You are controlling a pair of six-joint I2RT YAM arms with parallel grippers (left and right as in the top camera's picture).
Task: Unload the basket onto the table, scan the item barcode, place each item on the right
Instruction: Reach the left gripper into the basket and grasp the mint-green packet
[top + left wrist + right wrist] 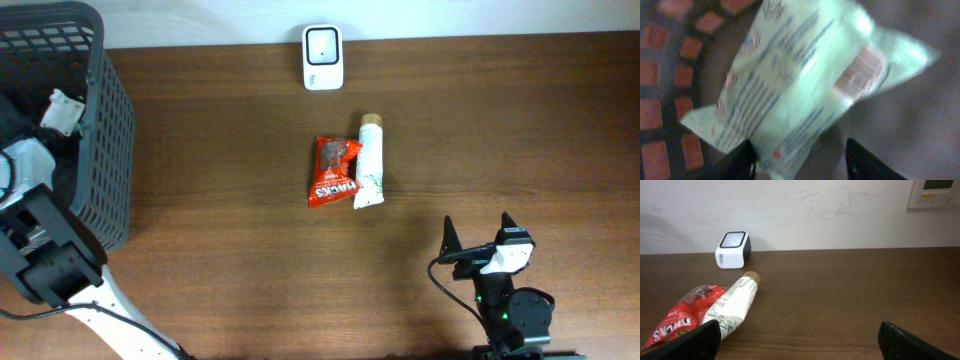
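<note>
In the basket | step: pick | left gripper straddles green packet, hold unclear | right gripper spread, empty | next: lift packet, barcode facing scanner

Left arm stands at the left edge of the overhead view; the left gripper shows two dark fingers partly apart, grip not discernible. Right arm sits at the near edge. Right gripper is level, jaws wide apart, holding nothing.
</note>
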